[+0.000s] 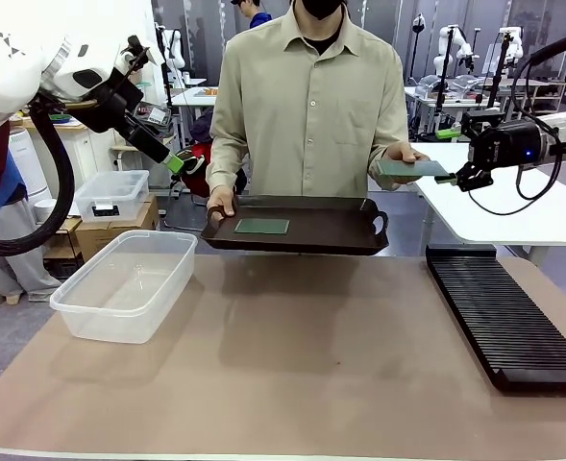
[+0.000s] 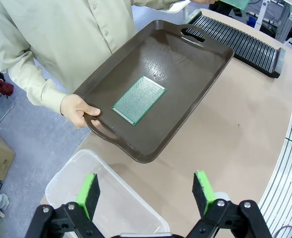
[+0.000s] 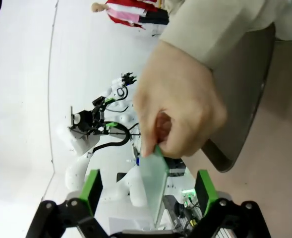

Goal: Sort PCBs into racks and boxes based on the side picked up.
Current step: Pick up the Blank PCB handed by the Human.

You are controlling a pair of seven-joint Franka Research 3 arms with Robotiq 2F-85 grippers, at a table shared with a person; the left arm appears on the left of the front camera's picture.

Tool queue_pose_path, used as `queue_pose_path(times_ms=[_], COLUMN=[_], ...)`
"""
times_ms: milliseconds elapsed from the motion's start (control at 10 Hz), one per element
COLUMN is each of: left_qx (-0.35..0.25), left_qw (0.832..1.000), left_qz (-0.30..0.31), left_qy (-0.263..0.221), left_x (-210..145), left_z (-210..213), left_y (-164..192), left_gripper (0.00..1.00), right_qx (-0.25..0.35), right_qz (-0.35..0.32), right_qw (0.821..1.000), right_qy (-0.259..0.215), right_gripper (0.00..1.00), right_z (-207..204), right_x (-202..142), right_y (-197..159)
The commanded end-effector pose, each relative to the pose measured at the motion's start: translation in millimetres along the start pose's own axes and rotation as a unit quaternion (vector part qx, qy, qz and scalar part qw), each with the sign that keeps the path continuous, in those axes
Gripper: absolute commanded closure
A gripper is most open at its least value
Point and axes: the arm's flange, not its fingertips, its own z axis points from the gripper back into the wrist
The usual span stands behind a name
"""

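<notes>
Tabletop brown, lab beyond; left gripper and right gripper both spread wide

Two PCBs are showing: one PCB is lying on the single tray, and the other PCB is sitting in the person's hand. One rack is lying along the desk's right edge, and one tub is standing near its left edge.
</notes>
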Motion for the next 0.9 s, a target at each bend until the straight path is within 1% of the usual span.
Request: queue_pose_path(times_ms=[0,100,200,300,400,800], left_qx=[-0.002,-0.002,-0.002,-0.002,-0.002,-0.002], left_qw=[1.0,1.0,1.0,1.0,1.0,1.0], left_qz=[0.003,0.003,0.003,0.003,0.003,0.003], left_qy=[0.0,0.0,0.0,0.0,0.0,0.0], left_x=[-1.8,-1.8,-1.8,-1.8,-1.8,-1.8], left_z=[-0.9,-0.9,-0.9,-0.9,-0.9,-0.9], left_y=[-0.4,-0.4,-0.4,-0.4,-0.4,-0.4], left_gripper=[0.0,0.0,0.0,0.0,0.0,0.0], right_qx=[0.024,0.031,0.037,0.042,0.042,0.054], right_qz=[0.026,0.023,0.021,0.019,0.014,-0.01], right_qw=[0.999,0.998,0.998,0.998,0.997,0.996], right_qy=[0.038,0.044,0.048,0.053,0.056,0.071], right_gripper=[0.6,0.6,1.0,0.62,1.0,1.0], right_z=[-0.1,-1.4,-3.2,-4.6,-4.6,-6.1], right_x=[2.0,3.9,4.6,4.4,4.0,3.7], right_y=[-2.9,-4.5,-4.7,-4.3,-3.6,-5.2])
